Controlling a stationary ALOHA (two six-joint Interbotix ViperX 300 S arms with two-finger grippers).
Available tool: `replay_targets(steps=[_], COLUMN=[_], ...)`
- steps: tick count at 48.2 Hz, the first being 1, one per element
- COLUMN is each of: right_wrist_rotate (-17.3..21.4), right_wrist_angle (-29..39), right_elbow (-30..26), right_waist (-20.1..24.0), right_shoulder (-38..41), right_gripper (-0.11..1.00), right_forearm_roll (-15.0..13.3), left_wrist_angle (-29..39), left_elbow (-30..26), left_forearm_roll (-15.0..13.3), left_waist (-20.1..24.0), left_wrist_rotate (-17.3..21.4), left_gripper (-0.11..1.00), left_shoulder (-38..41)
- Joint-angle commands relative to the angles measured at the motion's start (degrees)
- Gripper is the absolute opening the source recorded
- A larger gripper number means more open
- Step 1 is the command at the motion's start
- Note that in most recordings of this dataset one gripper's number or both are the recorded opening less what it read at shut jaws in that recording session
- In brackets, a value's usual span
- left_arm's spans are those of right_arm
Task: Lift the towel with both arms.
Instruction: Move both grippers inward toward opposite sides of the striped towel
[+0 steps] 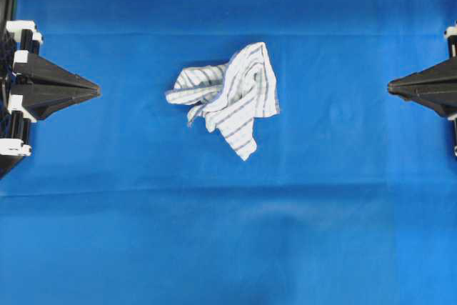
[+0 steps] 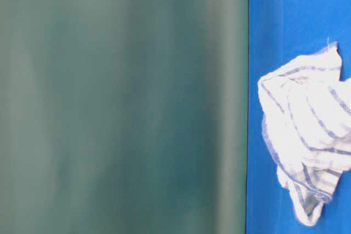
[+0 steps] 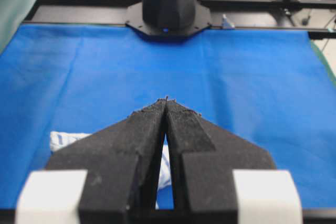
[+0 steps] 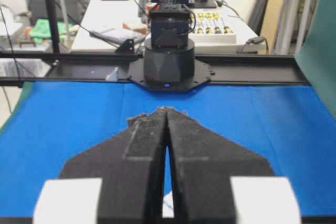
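- Overhead view: a white towel with blue-grey stripes lies crumpled near the middle of my counter, which is covered by a plain blue cloth. My left tool sits at the left edge and my right tool at the right edge. Both point inward toward the towel and both are well apart from it. Each one tapers to a single closed point, holding nothing.
- Table-level view: a blurred dark green surface fills the left two thirds. To its right is the blue cloth, with the bunched towel lying on it against the right edge of the picture.
- Left wrist view: my left tool has its two black fingers pressed together at the tips, empty. A strip of the towel shows beneath and to the left of them. The opposite arm's black base stands at the far edge of the cloth.
- Right wrist view: my right tool is likewise closed at the tips and empty, above the blue cloth. The other arm's base faces me, with a cluttered workbench behind it.
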Motion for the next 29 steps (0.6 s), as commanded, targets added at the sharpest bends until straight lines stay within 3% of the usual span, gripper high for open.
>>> replay_targets(steps=[1, 16, 29], right_wrist_rotate=[0.09, 0.35, 1.76], right_wrist_angle=[-0.18, 7.03, 7.65], right_elbow=[-2.02, -7.73, -8.79], right_waist=[0.00, 0.00, -1.67], right_shoulder=[0.53, 6.24, 14.94], right_gripper=[-0.01, -0.01, -0.01], right_forearm_roll=[0.09, 0.09, 0.26], left_wrist_angle=[-0.53, -0.44, -2.46], left_elbow=[-2.11, -2.37, -2.29], left_forearm_roll=[-1.14, -1.14, -1.14], left_waist=[-0.26, -0.26, 1.49], left_wrist_rotate=[-0.44, 0.09, -0.44], left_gripper=[0.01, 0.01, 0.01], left_shoulder=[0.18, 1.49, 8.70])
